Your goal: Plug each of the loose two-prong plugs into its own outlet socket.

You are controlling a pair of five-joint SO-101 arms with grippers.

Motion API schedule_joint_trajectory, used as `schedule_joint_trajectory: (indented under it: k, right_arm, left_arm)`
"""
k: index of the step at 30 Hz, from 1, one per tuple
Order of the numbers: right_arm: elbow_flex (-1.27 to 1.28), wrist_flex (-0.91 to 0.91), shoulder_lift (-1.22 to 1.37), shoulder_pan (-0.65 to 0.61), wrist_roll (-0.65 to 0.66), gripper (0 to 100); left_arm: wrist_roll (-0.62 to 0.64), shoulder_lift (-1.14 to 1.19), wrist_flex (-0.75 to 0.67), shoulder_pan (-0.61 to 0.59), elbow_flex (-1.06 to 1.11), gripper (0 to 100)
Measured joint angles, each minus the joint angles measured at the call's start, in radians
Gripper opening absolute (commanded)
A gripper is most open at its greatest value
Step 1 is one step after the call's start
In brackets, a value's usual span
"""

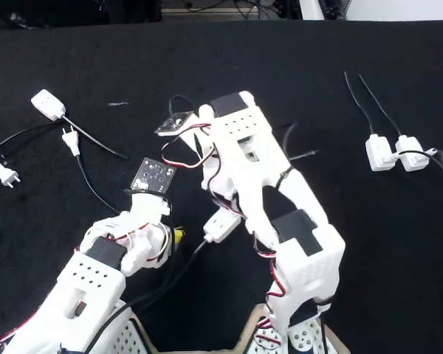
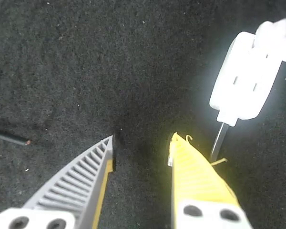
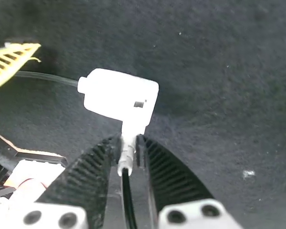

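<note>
My right gripper (image 3: pixel 128 140) is shut on the neck of a white two-prong plug (image 3: pixel 132 130) with a black cable. The plug meets the side of a white outlet socket (image 3: pixel 119 98); I cannot tell how deep the prongs sit. In the high view that socket (image 1: pixel 221 226) lies under the right arm at the table's middle. My left gripper (image 2: pixel 142 140) is open just above the mat, close beside the same socket (image 2: pixel 243 83), with nothing between its fingers. Two loose plugs (image 1: pixel 72 140) (image 1: pixel 6 175) lie at the far left.
Another white socket (image 1: pixel 48 104) sits at the back left, its black cable trailing across the mat. Two more white sockets (image 1: pixel 382 153) (image 1: pixel 411 153) lie side by side at the right with thin cables. The black mat (image 1: pixel 340 221) covers the table.
</note>
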Motion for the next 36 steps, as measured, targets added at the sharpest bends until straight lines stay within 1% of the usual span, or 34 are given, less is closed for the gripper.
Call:
schedule_joint_trajectory:
  k: [11, 16, 22, 32, 36]
  right_arm:
    - [-0.015, 0.0, 0.002, -0.005, 0.0, 1.0]
    - [-0.003, 0.0, 0.0, -0.038, 0.0, 1.0]
    - [0.015, 0.0, -0.018, -0.041, -0.025, 1.0]
    - [0.207, 0.0, -0.137, -0.046, -0.04, 1.0]
    - [0.232, 0.0, -0.213, -0.071, -0.04, 1.0]
  left_arm:
    - [0.0, 0.0, 0.0, 0.0, 0.0, 19]
    - [0.0, 0.0, 0.043, 0.0, 0.0, 19]
    - [0.0, 0.0, 0.046, 0.0, 0.0, 19]
    - [0.0, 0.0, 0.051, 0.0, 0.0, 19]
    - [0.0, 0.0, 0.051, 0.0, 0.0, 19]
